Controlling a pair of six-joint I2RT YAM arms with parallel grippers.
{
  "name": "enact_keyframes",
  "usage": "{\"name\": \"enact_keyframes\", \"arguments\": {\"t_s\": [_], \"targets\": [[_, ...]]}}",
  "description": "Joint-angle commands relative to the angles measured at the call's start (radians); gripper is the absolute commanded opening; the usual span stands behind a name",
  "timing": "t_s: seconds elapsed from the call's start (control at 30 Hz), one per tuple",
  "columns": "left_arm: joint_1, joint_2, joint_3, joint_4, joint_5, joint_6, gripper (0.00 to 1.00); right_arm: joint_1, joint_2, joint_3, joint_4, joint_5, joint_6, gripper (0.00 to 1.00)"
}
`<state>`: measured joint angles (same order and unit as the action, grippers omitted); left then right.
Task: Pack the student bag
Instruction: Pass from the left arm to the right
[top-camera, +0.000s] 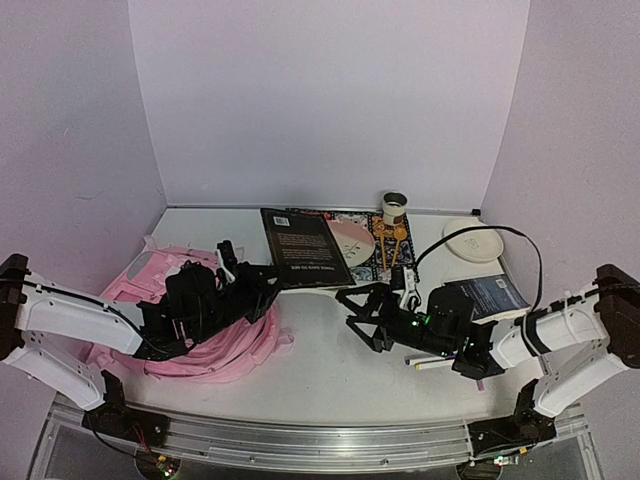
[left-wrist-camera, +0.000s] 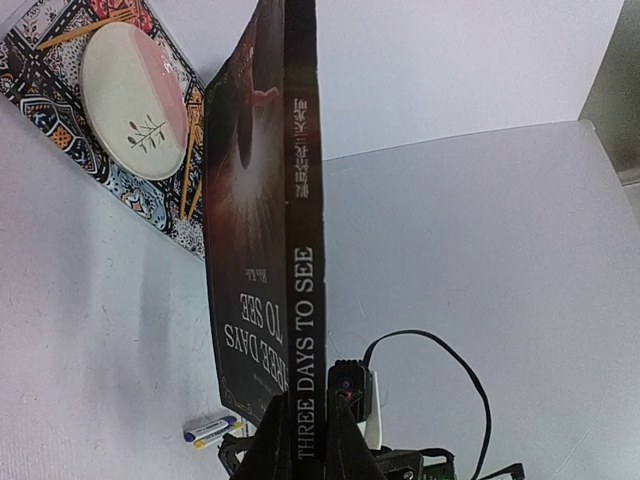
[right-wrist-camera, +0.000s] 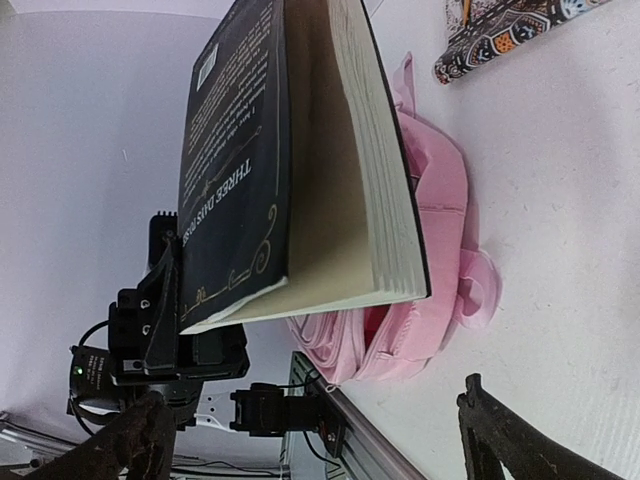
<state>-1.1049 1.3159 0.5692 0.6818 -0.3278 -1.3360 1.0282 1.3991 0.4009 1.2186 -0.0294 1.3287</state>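
Pink student bag (top-camera: 215, 345) lies slumped at the near-left of the tabletop (top-camera: 330, 375), under the left arm's wrist. Left claw (top-camera: 243, 277) is clamped on one short end of the book (top-camera: 305, 248), holding it off the tabletop w/ the rest sticking out past the bag. Prob gripped by the end so the free end can lead into the bag. Right claw (top-camera: 358, 318) is spread wide w/ nothing in it, just right of the book. My guess: parked there to steady the book or help w/ the bag mouth.

View diffs:
- Left wrist cam looks straight along the spine. Title "THREE DAYS TO SEE" is readable, fingers (left-wrist-camera: 262, 455) pinch both covers. No bag in this view. Shows plate (left-wrist-camera: 135, 100) on patterned mat (left-wrist-camera: 45, 60) and markers (left-wrist-camera: 215, 428) beyond.
- Right wrist cam gives the other side: back cover + page block, w/ the bag behind and below the book. A reddish gap at the bag's near end may be an open zip, too dark to be sure.
- Only the top cam shows the 2nd book (top-camera: 490, 295) by the right arm.

Judgement: book isn't in yet, so packing is at an early stage. Next move needs the bag mouth found + held open before lowering. Risk: floppy fabric folds shut under the book.
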Motion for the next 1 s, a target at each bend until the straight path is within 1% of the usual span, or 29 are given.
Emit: {"name": "enact_keyframes", "arguments": {"t_s": [0.0, 0.27, 0.43, 0.5, 0.63, 0.8, 0.97], "targets": [[0.000, 0.003, 0.075, 0.105, -0.034, -0.018, 0.00, 0.006, 0.059, 0.090, 0.237, 0.004, 0.017, 0.98], [0.000, 0.032, 0.099, 0.125, 0.008, -0.058, 0.00, 0.007, 0.195, 0.238, 0.291, -0.039, 0.025, 0.98], [-0.001, 0.003, 0.056, 0.134, -0.007, -0.075, 0.00, 0.005, 0.219, 0.254, 0.319, 0.027, 0.012, 0.98], [-0.001, -0.017, 0.038, 0.136, -0.016, -0.080, 0.00, 0.005, 0.209, 0.257, 0.325, 0.034, -0.013, 0.98], [-0.001, -0.067, -0.001, 0.134, -0.022, -0.079, 0.00, 0.003, 0.187, 0.233, 0.345, 0.103, -0.032, 0.98], [-0.001, -0.081, -0.048, 0.135, -0.010, -0.149, 0.00, -0.009, 0.153, 0.227, 0.367, 0.122, -0.090, 0.94], [-0.001, -0.084, -0.058, 0.135, 0.001, -0.158, 0.00, -0.013, 0.148, 0.228, 0.374, 0.126, -0.112, 0.86]]}}
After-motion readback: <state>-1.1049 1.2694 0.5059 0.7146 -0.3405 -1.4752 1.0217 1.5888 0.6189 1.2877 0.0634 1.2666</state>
